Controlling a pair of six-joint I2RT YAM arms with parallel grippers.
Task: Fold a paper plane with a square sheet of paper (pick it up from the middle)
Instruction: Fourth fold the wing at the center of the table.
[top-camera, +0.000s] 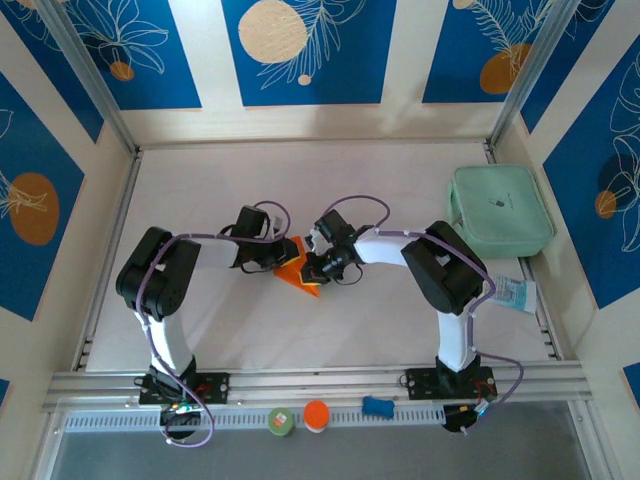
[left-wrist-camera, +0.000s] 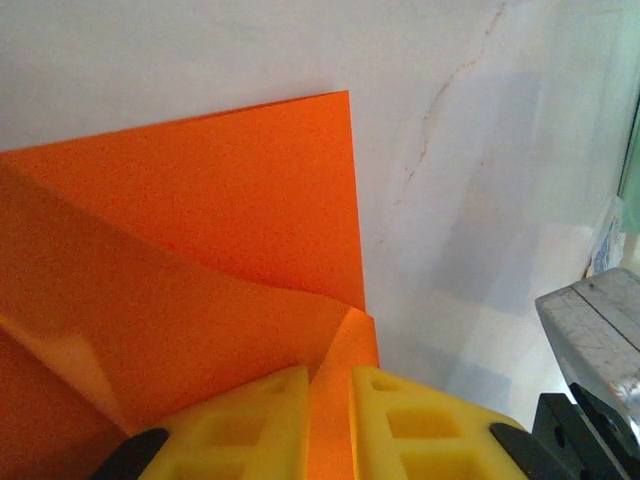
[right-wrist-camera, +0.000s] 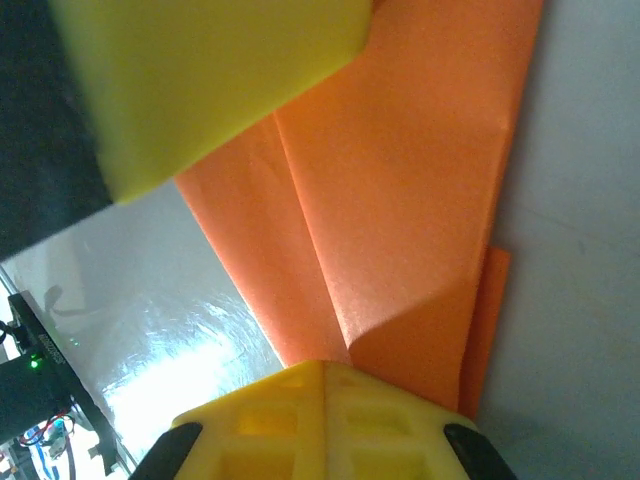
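The paper (top-camera: 298, 272), bright orange and partly folded into a pointed shape, lies near the middle of the surface (top-camera: 250, 330), caught between the two hands. The left hand (top-camera: 283, 256) comes at it from 9 o'clock, and the right hand (top-camera: 318, 266) from 3 o'clock.

In the left wrist view the left hand (left-wrist-camera: 330, 425) is part open around a raised flap of the paper (left-wrist-camera: 200, 230). The flap stands as a thin orange strip between the two yellow fingers (left-wrist-camera: 245, 425). Beyond them, a flat layer with a square corner runs toward 12 o'clock on the pale surface, with a slanted fold over it.

In the right wrist view the right hand (right-wrist-camera: 325, 415) has its yellow fingers pressed together, and the tips meet the paper (right-wrist-camera: 400, 200) where two creases converge. I cannot tell whether any paper is pinched between them. A lower layer pokes out at 3 o'clock of the tips. A yellow finger (right-wrist-camera: 200, 70) of the left hand sits at 11 o'clock.

A mint-green case (top-camera: 500, 210) lies well apart at 2 o'clock of the paper, with a small packet (top-camera: 513, 292) at 6 o'clock of it. On the near rail are a green cap (top-camera: 281, 421), an orange disc (top-camera: 316, 415) and a blue piece (top-camera: 377, 406).
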